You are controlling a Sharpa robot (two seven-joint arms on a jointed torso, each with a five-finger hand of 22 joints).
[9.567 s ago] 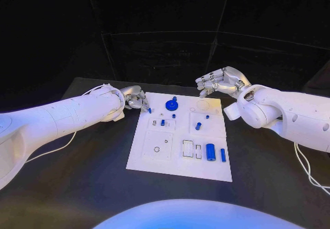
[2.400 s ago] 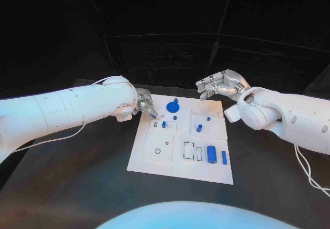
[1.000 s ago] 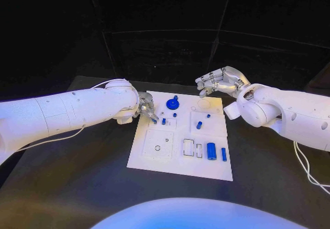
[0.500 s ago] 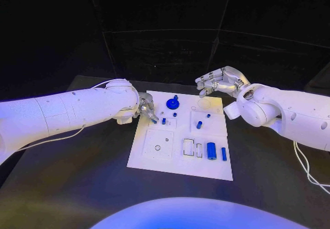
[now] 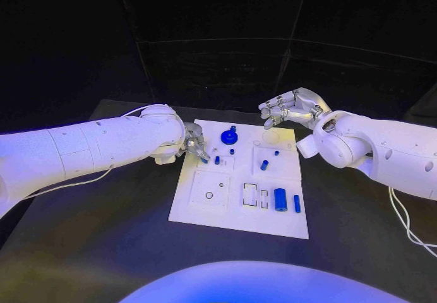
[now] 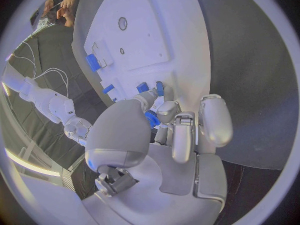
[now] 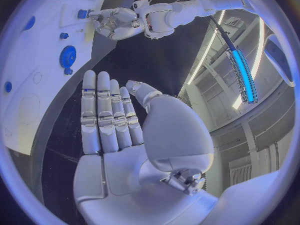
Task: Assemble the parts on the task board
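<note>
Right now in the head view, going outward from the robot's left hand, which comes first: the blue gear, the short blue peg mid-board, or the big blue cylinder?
From the left hand:
1. Blue gear, at the board's far edge.
2. Short blue peg, mid-board toward the right arm.
3. Big blue cylinder, near the board's close right corner.

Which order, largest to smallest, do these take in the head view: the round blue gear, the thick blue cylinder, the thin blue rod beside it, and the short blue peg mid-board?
1. Round blue gear and thick blue cylinder: about alike; the gear lies farther away, so unranked.
2. Thin blue rod.
3. Short blue peg.
</note>
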